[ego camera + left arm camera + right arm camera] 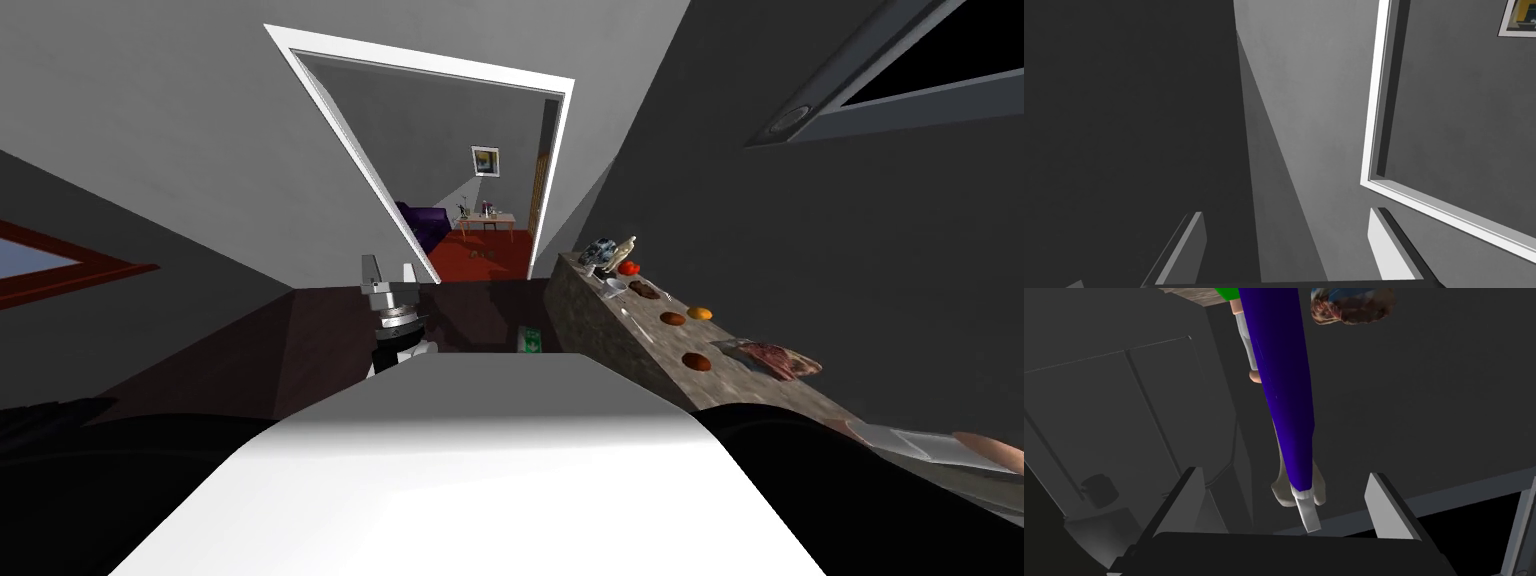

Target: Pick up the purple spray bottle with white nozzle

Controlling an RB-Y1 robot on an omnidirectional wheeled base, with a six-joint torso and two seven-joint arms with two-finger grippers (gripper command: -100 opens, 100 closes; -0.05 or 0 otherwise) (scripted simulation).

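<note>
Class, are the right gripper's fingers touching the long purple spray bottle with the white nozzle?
Apart. The right wrist view shows the long purple spray bottle between the open fingers, gaps on both sides.

The doorway (pixel 460 140) stands at the upper middle of the head view, a table (pixel 487 219) in the room beyond it. The counter (pixel 610 330) runs from right of centre to the lower right, a tomato (pixel 628 267) at its far end, meat (pixel 780 360) nearer. The left gripper (pixel 389 268) hangs left of centre, before the doorway. The spray bottle (pixel 1286 388) lies between the spread fingers of the right gripper (pixel 1284 473), touching neither.
</note>
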